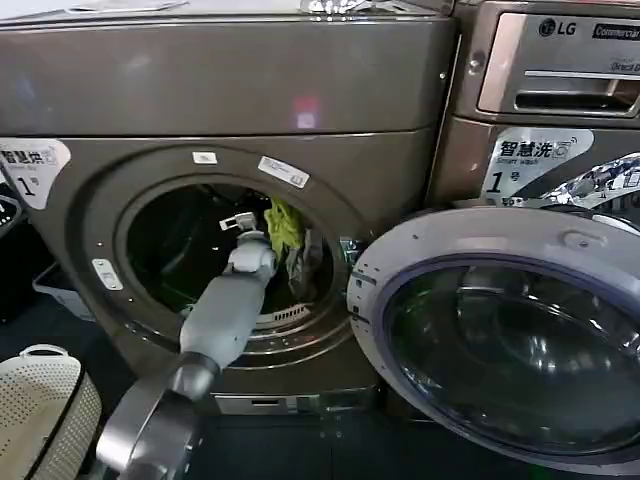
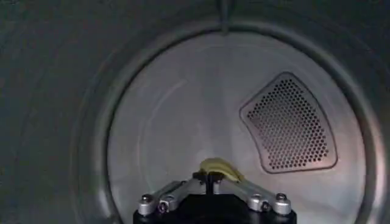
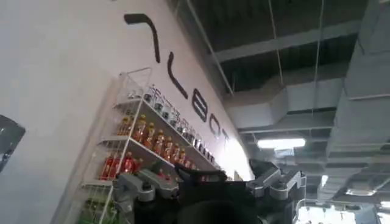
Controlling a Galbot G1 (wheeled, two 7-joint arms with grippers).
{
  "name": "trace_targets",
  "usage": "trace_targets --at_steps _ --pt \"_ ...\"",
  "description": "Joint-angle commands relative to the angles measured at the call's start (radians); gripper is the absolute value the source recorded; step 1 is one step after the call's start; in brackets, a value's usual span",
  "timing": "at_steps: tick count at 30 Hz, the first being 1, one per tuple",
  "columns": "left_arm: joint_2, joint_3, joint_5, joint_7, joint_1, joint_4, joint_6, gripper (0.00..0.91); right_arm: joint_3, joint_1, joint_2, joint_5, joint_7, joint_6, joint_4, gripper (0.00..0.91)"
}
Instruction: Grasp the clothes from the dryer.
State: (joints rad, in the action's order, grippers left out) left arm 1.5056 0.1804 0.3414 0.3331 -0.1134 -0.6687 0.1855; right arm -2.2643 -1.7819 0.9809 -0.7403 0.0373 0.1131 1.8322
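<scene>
Left claw [image 1: 243, 222] is deep in the dryer [image 1: 230, 110] drum, pinched tight on a yellow-green fold of the clothes [image 1: 284, 228] dangling at three o'clock of it — light, limp, slippery stuff, best gathered at a thick bunch.

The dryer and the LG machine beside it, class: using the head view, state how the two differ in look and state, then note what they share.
The dryer has a plain top panel; the LG machine has a drawer panel with a logo. The dryer's door hangs open, showing the clothes and the left gripper in its drum; the LG machine's porthole isn't visible here. Both are bronze-grey with white "1" labels.
</scene>
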Motion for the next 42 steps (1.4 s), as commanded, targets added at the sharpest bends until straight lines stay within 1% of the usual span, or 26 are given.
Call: trace_targets --at_steps 1,22,42 --pt "0.002 0.002 -0.006 -0.003 0.023 0.037 -0.001 0.000 -0.013 -0.006 -0.003 -0.012 0.006 -0.010 -0.008 0.907" --pt "-0.004 -0.006 -0.025 -0.023 0.014 0.050 0.001 0.000 -0.020 -0.010 -0.006 -0.024 0.016 -0.017 -0.007 0.907" --pt "-0.006 -0.019 -0.037 -0.043 0.016 0.063 0.006 0.000 -0.030 -0.003 -0.005 -0.004 0.031 -0.009 -0.006 0.907"
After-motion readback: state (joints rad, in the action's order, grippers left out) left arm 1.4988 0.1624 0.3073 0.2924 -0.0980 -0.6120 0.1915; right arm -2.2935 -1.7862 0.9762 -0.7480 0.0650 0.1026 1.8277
